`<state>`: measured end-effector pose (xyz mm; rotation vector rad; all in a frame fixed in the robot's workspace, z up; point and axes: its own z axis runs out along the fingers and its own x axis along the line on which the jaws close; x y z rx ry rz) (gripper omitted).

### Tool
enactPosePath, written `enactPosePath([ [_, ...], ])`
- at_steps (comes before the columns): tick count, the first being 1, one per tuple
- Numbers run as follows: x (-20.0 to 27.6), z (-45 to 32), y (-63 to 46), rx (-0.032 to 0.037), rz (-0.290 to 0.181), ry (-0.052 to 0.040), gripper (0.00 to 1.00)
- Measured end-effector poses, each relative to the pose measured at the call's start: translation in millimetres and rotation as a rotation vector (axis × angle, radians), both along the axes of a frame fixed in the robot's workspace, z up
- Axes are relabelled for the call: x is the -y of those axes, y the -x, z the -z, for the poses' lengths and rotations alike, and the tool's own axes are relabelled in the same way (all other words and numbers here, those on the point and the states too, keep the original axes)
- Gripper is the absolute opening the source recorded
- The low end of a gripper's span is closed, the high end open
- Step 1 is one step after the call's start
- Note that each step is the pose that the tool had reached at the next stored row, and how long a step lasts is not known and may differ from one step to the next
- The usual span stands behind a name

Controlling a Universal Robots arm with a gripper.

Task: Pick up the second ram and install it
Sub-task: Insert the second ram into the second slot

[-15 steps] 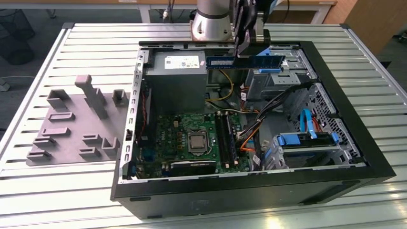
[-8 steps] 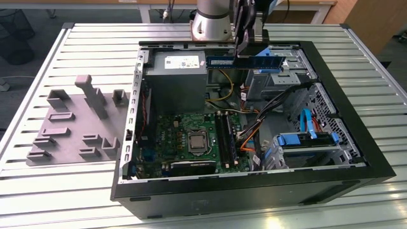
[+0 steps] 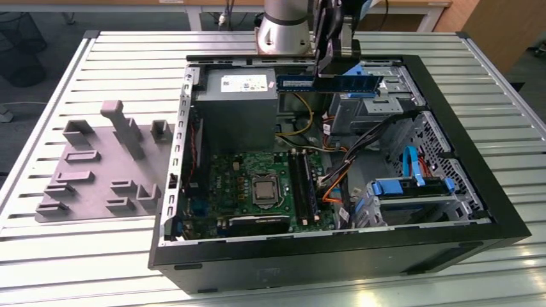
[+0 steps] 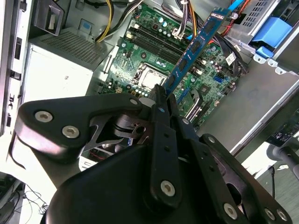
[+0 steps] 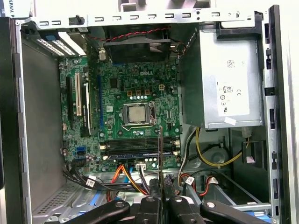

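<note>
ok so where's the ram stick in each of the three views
exterior view: ram stick held level in the end effector, next to the power supply
second wrist view: ram stick slants out from the end effector over the green board
first wrist view: ram stick edge-on, a thin line across the memory slots
shared landmark: the processor socket

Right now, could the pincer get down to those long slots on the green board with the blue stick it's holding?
Probably yes. The pincer holds the ram stick above the open case, and the memory slots lie uncovered inside. The orange cables beside them look like the only thing close.
</note>
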<state>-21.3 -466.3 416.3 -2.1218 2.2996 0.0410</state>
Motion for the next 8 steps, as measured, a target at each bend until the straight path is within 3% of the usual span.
enactPosePath([
  [5, 0.0, 0.0, 0.0, 0.0, 0.007, 0.0, 0.14],
  [8, 0.0, 0.1, 0.0, 0.0, 0.042, 0.0001, 0.14],
])
